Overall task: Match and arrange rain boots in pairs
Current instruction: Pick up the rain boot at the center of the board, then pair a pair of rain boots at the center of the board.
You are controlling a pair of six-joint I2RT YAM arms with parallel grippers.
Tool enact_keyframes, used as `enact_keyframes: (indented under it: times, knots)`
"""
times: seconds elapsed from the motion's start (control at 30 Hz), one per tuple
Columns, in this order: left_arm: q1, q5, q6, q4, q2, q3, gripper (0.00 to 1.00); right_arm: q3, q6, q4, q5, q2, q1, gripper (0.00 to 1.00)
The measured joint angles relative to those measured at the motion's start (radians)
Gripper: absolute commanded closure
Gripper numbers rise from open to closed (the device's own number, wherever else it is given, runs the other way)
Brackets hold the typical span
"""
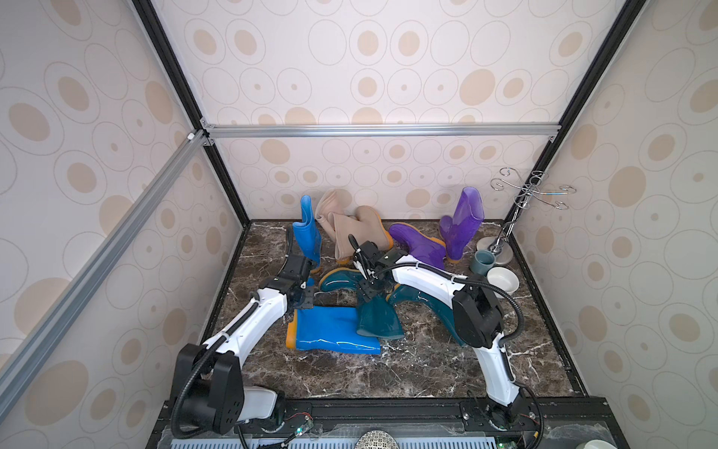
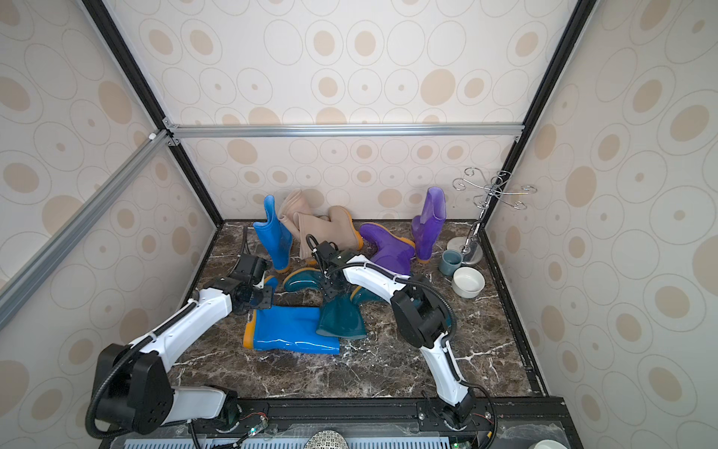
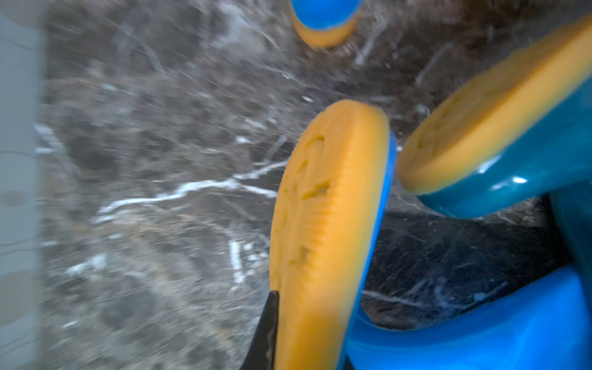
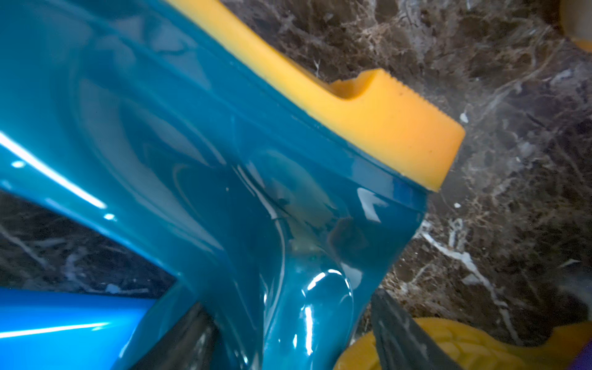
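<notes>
Tabletop: dark, marble-patterned surface (image 1: 408, 369) inside a walled cell.
Left gripper: (image 1: 305, 297) set at the foot of the lying blue boot (image 1: 334, 332). In the blurred left wrist view, one black finger (image 3: 266, 330) bears on the orange sole (image 3: 323, 224), and the jaws are drawn in on the foot.
Markings: moulded tread on that sole; any lettering is too blurred to read.
Lying blue boot: on its side, left of centre, shaft pointing right.
Upright blue boot: (image 1: 309, 237) standing just behind the left gripper, near the back wall.
Beige boots: first beige boot (image 1: 347, 237) and second beige boot (image 1: 373, 223) piled together at the back wall, just right of the upright blue boot.
Front teal boot: (image 1: 379, 320) at centre, toe to the left, its shaft overlapping the lying blue boot's mouth end.
Right gripper: (image 1: 369, 289) at that boot's ankle, jaws spread wide and straddling it, not clamped. In the right wrist view, one finger (image 4: 400, 333) sits just beside the rubber with a sliver of tabletop between them.
Rear teal boot: (image 1: 423, 301) lying largely under the right arm.
Lying purple boot: (image 1: 419, 243) right of the beige boots.
Upright purple boot: (image 1: 464, 225) standing just beside it.
Cup: (image 1: 483, 261) grey-blue, right of the purple boots.
Bowl: (image 1: 505, 288) white, just in front of the cup.
Rack: (image 1: 528, 192) chrome, in the far right corner.
</notes>
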Motion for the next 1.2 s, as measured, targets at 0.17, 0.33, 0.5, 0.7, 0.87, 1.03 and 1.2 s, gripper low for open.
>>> enact_keyframes:
  times: [0.17, 0.33, 0.5, 0.7, 0.87, 1.03, 1.2]
  knots:
    - [0.059, -0.129, 0.058, -0.129, -0.086, 0.138, 1.00, 0.008, 0.007, -0.009, -0.029, 0.002, -0.001, 0.22]
    - [0.080, -0.135, 0.090, -0.182, -0.124, 0.269, 1.00, 0.006, 0.006, -0.005, -0.088, -0.006, -0.003, 0.18]
    - [0.085, -0.042, 0.113, -0.187, -0.129, 0.375, 1.00, -0.127, 0.013, 0.034, -0.162, -0.206, -0.019, 0.11]
    - [0.108, 0.089, 0.135, -0.155, -0.124, 0.361, 1.00, -0.253, 0.083, 0.146, -0.367, -0.554, -0.140, 0.10]
    - [0.147, 0.202, 0.138, -0.092, -0.130, 0.274, 1.00, -0.300, 0.140, 0.238, -0.606, -0.621, -0.180, 0.06]
    - [0.181, 0.292, 0.137, -0.050, -0.134, 0.221, 1.00, -0.395, 0.223, 0.305, -0.731, -0.572, -0.157, 0.05]
    - [0.206, 0.361, 0.136, -0.005, -0.150, 0.189, 1.00, -0.411, 0.291, 0.354, -0.777, -0.475, -0.136, 0.04]
